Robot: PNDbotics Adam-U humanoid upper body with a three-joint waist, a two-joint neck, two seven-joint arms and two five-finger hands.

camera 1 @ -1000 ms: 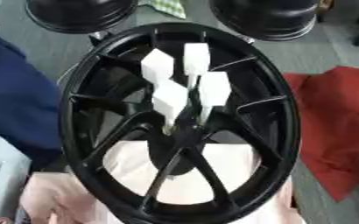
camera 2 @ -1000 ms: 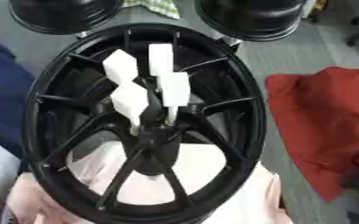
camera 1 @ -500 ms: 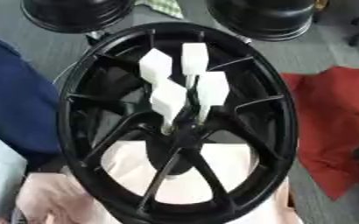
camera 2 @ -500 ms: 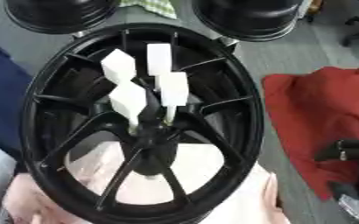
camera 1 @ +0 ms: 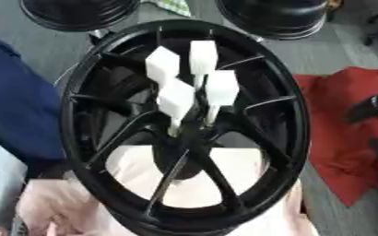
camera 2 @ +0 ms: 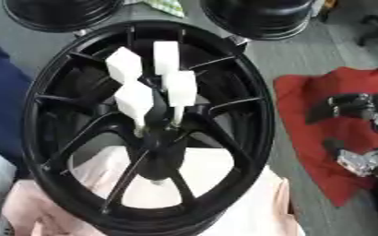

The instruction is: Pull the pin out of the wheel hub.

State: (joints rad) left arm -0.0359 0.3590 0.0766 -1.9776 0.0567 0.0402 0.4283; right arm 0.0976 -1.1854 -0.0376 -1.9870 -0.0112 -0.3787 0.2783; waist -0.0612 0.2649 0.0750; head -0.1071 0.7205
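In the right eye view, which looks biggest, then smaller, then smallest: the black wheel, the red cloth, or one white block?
1. Black wheel, by far the largest.
2. Red cloth, partly cut off by the edge.
3. White block; the four blocks look alike.

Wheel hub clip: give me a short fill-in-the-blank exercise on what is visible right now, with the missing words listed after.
1. The pins standing in the wheel hub have blocky heads coloured ____.
2. The wheel with its spokes is coloured ____.
3. The robot's right hand shows at the view's right edge, over a cloth coloured ____.
4. The number of white-headed pins in the hub is ____.

Missing words: white; black; red; four
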